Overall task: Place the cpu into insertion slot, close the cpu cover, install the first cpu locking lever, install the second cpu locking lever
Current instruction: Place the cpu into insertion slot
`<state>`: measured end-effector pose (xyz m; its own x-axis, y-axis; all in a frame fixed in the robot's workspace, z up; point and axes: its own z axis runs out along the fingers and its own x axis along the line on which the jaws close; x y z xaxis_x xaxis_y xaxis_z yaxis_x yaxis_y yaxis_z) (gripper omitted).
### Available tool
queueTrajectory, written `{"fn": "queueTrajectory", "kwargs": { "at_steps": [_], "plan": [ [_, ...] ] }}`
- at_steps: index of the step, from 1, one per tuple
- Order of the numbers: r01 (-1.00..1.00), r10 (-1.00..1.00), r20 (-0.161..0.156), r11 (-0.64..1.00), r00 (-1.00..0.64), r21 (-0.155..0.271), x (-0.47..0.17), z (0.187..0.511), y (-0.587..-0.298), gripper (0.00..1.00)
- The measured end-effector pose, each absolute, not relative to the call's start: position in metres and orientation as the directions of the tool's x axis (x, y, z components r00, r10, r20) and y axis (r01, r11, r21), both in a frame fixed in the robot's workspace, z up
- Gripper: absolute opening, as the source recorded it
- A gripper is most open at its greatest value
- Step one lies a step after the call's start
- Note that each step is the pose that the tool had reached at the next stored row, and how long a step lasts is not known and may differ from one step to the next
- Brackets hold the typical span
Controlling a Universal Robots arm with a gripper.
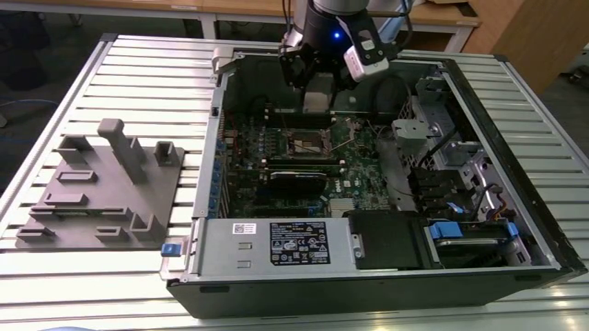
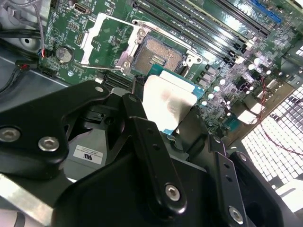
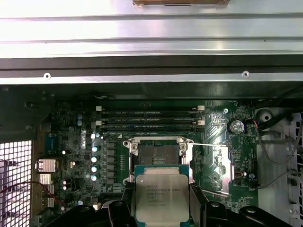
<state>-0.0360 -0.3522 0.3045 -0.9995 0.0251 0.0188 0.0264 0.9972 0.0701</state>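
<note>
1. Black fingers (image 3: 128, 203) of the end effector (image 3: 161, 188) sit closest in both wrist views, clenched on two opposite edges of the chip (image 3: 161, 203).
2. Its silver top faces the first wrist view. The chip is held over the green board (image 3: 71, 142) and is not seated.
3. Just past the chip's far edge lies the socket (image 3: 156, 153), a dark square recess with a silvery rim, uncovered.
4. Right beside the socket, the cover (image 3: 213, 163) is swung open, and the board shows through its cut-out middle.
5. Long black memory slots (image 3: 149, 118) run just beyond the socket.
6. Seen from the exterior view, the end effector (image 1: 318, 96) reaches down into the open computer case (image 1: 368, 276), which lies on the slatted table (image 1: 138, 69).
7. A grey moulded fixture (image 1: 101, 186) rests on the table at the exterior view's left, near the case.
</note>
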Motion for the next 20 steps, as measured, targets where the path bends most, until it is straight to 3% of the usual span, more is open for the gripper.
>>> {"fn": "queueTrajectory", "kwargs": {
  "at_steps": [20],
  "plan": [
    [0.026,0.025,0.019,0.998,-1.000,0.064,-0.036,0.293,-0.348,0.54]
  ]
}}
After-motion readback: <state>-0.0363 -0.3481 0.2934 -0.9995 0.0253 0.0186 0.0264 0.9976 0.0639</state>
